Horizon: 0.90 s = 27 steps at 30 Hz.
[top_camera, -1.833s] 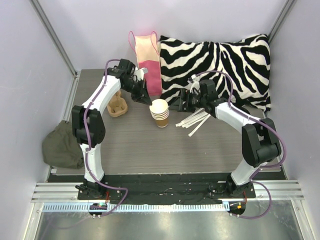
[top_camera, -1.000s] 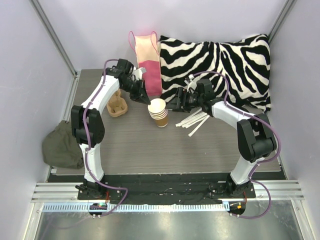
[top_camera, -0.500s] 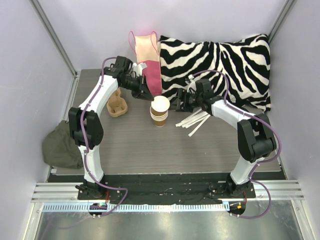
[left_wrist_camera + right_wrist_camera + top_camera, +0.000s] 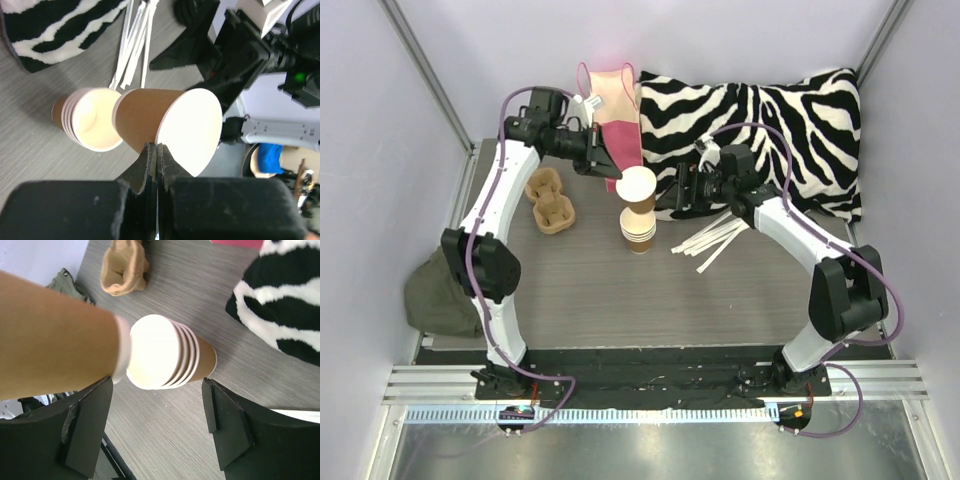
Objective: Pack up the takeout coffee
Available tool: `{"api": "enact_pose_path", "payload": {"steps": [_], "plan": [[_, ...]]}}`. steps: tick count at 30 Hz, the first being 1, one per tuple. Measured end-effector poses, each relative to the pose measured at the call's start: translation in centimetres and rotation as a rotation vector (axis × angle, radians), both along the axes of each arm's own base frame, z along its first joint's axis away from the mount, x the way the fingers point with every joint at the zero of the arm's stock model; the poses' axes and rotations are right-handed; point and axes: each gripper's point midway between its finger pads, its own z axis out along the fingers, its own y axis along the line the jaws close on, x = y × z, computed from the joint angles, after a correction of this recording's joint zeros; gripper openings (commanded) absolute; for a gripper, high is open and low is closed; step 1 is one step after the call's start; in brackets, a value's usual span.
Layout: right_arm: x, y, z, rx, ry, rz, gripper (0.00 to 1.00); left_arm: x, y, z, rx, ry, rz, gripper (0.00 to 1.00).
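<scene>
Kraft-brown cup (image 4: 150,117) pinched at its rim by left end effector (image 4: 154,151); right end effector (image 4: 156,390) spread.

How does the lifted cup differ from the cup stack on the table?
The lifted cup is single; the cup stack is several nested. The lifted cup hangs above the table, rim pinched by the left gripper; the cup stack stands on the table. Both are brown, pale inside.
</scene>
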Motion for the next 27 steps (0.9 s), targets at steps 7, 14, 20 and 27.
{"api": "enact_pose_path", "payload": {"steps": [7, 14, 20, 27], "plan": [[-1.7, -0.3, 2.7, -0.016, -0.076, 0.062, 0.79, -7.3, 2.4, 1.5, 0.050, -0.083, -0.097, 0.00], [-5.9, -0.5, -1.9, 0.038, 0.042, 0.064, 0.73, -13.6, 4.2, -2.2, 0.076, -0.006, -0.129, 0.00], [-7.1, 1.7, -7.4, 0.017, 0.168, 0.101, 0.68, -13.9, 5.2, -4.5, 0.066, 0.032, -0.082, 0.00], [-6.9, 5.7, -10.1, 0.003, 0.191, 0.148, 0.68, -12.0, 5.9, -5.1, 0.031, 0.022, -0.010, 0.00]]}}
